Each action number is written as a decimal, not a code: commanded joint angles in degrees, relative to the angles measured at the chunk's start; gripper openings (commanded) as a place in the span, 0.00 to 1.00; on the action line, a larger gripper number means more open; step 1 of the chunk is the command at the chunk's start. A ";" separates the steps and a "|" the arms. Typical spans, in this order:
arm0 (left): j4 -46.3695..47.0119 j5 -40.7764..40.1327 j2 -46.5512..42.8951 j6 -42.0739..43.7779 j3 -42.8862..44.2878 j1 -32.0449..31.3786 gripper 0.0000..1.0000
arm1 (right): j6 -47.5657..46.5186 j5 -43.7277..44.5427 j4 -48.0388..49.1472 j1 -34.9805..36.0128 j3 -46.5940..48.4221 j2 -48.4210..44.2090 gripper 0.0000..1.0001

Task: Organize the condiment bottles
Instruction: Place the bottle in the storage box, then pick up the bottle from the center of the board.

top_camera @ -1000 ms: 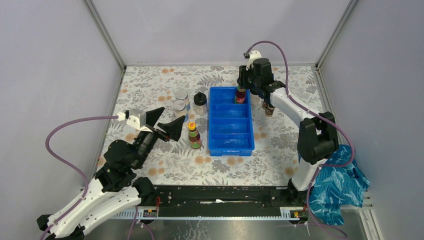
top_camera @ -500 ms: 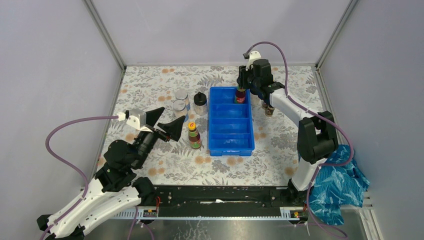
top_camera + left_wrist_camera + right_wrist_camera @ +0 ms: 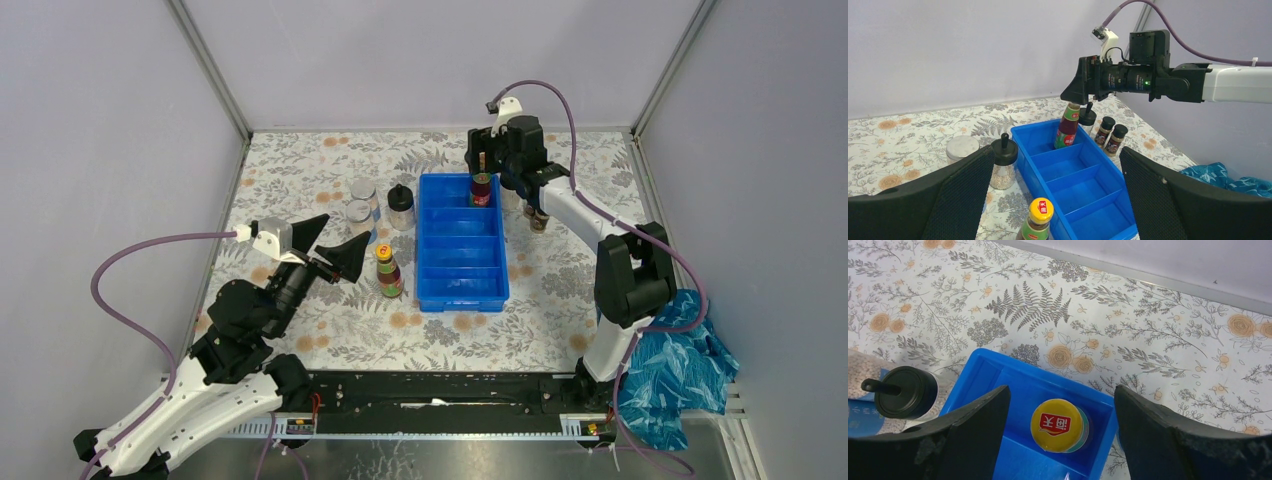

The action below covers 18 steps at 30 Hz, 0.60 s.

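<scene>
One dark red bottle stands upright in the farthest compartment of the blue tray, toward its right side. From above, its yellow cap is lost under the right claw. Only the right wrist view shows the cap, with a clear gap to the finger on either side, so that claw is spread apart over the bottle and grips nothing.

The right arm covers much of what stands just right of the tray. The short dark jars peep out beneath it. The second clear bottle shows best in the left wrist view, half behind the bottle in the tray. Most labels are too small to read. The right wrist view cuts off the near compartments, and one blue-labelled jar is a sliver at its left edge.

Left of the tray, on the flowered tabletop, the clear bottle with a black domed cap stands near the tray's far corner. The two silver-lidded jars are just left of it, one nearer than the other. The second red bottle stands just beside the tray's near-left wall.

The left claw hangs wide and empty just left of that bottle. Its broad fingers block the lower corners of its own camera, where only one silver lid shows. A crumpled blue cloth lies off the tabletop at the near right.
</scene>
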 commanded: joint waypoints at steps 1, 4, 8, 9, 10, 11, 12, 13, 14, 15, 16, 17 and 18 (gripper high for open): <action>0.73 0.39 0.11 1.55 -0.23 -0.31 0.98 | -1.05 -1.92 0.81 -0.25 4.73 -3.02 0.84; 0.73 -0.06 0.00 1.59 -0.23 -0.37 0.98 | -1.39 -2.69 -1.43 -0.11 7.84 -4.11 0.84; 0.69 -0.40 -0.55 0.85 -0.21 -0.35 0.99 | -3.56 -3.95 -4.44 0.97 10.55 -6.92 0.85; 0.27 -0.35 -0.56 0.58 0.22 -0.38 0.98 | -4.02 -4.09 -5.19 1.60 10.66 -7.93 0.85; -0.24 -0.16 -0.56 0.32 0.57 -0.39 0.98 | -4.45 -4.22 -5.71 2.09 10.48 -9.20 0.85; -0.85 0.00 -0.50 -0.02 0.99 -0.41 0.98 | -4.78 -4.62 -6.19 2.57 9.98 -10.62 0.85; -1.69 0.33 -0.40 -0.34 1.64 -0.32 0.98 | -5.18 -5.12 -6.66 3.20 9.44 -12.03 0.85; -2.76 0.60 -0.39 -0.83 2.28 -0.38 0.98 | -5.59 -5.46 -7.67 3.84 8.76 -13.57 0.85; -3.84 0.81 -0.39 -1.35 2.93 -0.38 0.98 | -6.19 -5.47 -9.11 4.96 7.57 -15.07 0.85; -4.90 1.11 -0.57 -1.88 3.50 -0.35 0.98 | -6.75 -5.46 -9.88 6.16 6.47 -16.86 0.85; -5.69 1.40 -0.96 -2.40 3.85 -0.43 0.98 | -7.35 -5.62 -10.63 7.34 5.14 -18.53 0.85; -6.29 1.66 -1.45 -2.85 4.08 -0.42 0.98 | -7.84 -5.51 -11.49 8.95 3.84 -20.22 0.85; -6.89 1.87 -1.85 -3.19 4.22 -0.34 0.98 | -8.03 -5.05 -12.15 10.36 2.42 -22.01 0.85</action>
